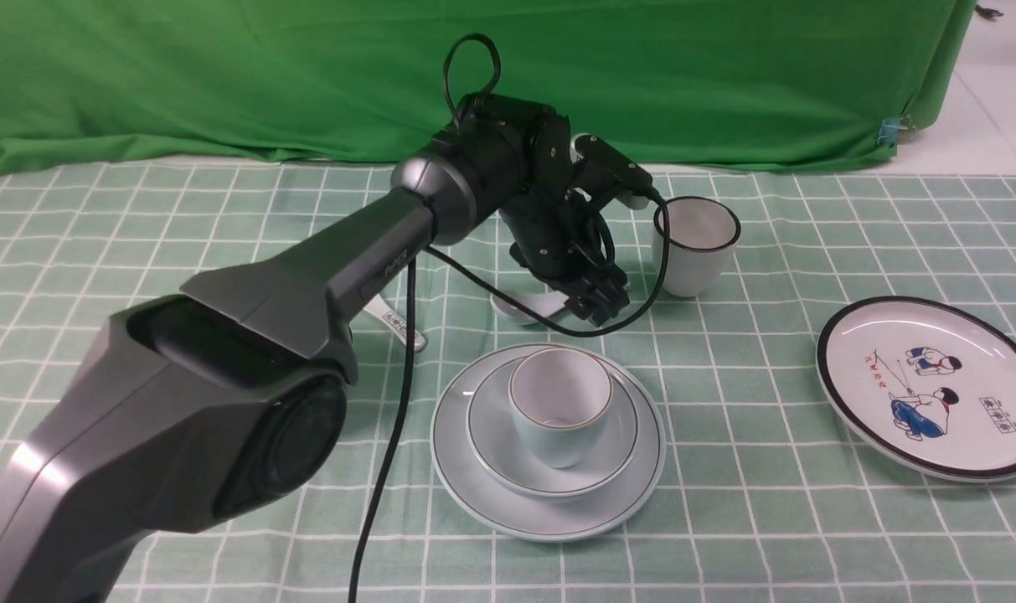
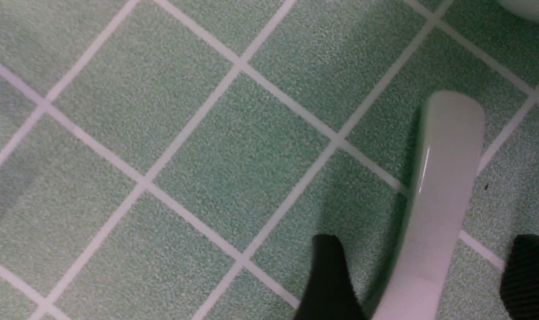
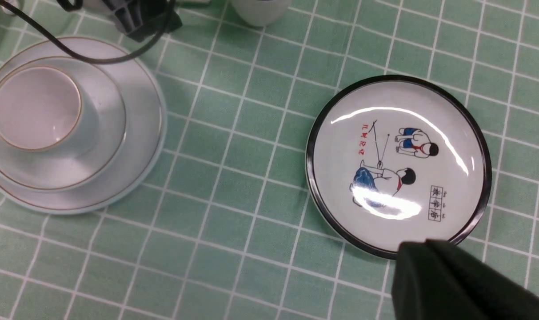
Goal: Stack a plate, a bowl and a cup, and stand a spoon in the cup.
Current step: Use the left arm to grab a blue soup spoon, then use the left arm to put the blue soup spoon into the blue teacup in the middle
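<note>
On the green checked cloth [image 1: 776,519] the cup [image 1: 559,402] sits in the bowl [image 1: 492,444] on the plate [image 1: 549,515]. The left gripper [image 1: 595,306] straddles the spoon [image 2: 447,178], jaws apart; the right gripper is shut.

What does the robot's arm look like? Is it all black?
Not all. The left arm is a chunky dark grey shell with a shiny silver joint, a black wrist and a black left gripper. A thin black cable loops along it. Of the right gripper, only a black tip shows.
</note>
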`<action>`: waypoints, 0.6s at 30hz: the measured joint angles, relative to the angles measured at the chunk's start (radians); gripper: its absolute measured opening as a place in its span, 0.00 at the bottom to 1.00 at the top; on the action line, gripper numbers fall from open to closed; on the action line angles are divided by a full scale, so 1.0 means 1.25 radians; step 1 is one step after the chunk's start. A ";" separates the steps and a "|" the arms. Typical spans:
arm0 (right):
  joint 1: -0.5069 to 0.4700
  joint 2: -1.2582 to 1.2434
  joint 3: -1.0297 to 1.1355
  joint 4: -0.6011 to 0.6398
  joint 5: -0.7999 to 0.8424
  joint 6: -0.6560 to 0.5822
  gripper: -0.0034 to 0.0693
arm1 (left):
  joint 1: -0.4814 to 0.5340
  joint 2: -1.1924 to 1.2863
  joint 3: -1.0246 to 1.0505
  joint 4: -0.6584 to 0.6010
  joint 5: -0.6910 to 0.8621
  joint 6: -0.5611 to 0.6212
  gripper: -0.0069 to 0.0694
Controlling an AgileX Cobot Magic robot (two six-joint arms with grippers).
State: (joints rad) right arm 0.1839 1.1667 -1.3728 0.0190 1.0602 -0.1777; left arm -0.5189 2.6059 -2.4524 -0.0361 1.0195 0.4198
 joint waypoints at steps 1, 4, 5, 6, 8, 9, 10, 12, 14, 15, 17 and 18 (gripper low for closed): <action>0.000 0.000 0.000 0.000 0.000 0.000 0.08 | -0.001 0.000 -0.001 0.006 0.000 -0.010 0.54; 0.000 0.000 0.000 0.000 -0.002 0.000 0.08 | -0.004 -0.003 -0.002 0.064 0.005 -0.080 0.25; 0.000 0.000 0.000 0.000 -0.003 0.000 0.08 | -0.004 -0.008 -0.002 0.082 0.013 -0.094 0.24; 0.000 0.000 0.000 0.000 -0.004 -0.001 0.08 | -0.002 -0.015 -0.002 0.097 0.022 -0.106 0.25; 0.000 0.000 0.000 0.000 -0.006 -0.001 0.08 | 0.004 -0.034 -0.002 0.112 0.035 -0.122 0.25; 0.000 0.000 0.000 0.000 -0.006 -0.001 0.08 | 0.005 -0.037 -0.002 0.113 0.039 -0.124 0.25; 0.000 0.000 0.000 0.000 -0.006 -0.001 0.08 | 0.015 -0.067 -0.002 0.113 0.054 -0.130 0.25; 0.000 0.000 0.000 0.000 -0.006 -0.001 0.08 | 0.024 -0.100 -0.002 0.106 0.070 -0.132 0.25; 0.000 0.000 0.000 0.000 -0.006 -0.001 0.08 | 0.033 -0.140 -0.002 0.080 0.088 -0.133 0.25; 0.000 0.000 0.000 0.000 -0.006 -0.001 0.08 | 0.037 -0.165 -0.002 0.073 0.095 -0.135 0.25; 0.000 0.000 0.000 0.000 -0.006 -0.001 0.08 | 0.043 -0.211 -0.002 0.053 0.113 -0.149 0.25; 0.000 0.000 0.000 0.000 -0.006 -0.001 0.08 | 0.043 -0.228 -0.002 0.048 0.118 -0.152 0.25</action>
State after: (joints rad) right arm 0.1839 1.1667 -1.3728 0.0192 1.0533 -0.1787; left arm -0.4650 2.3212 -2.4545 0.0243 1.1675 0.2299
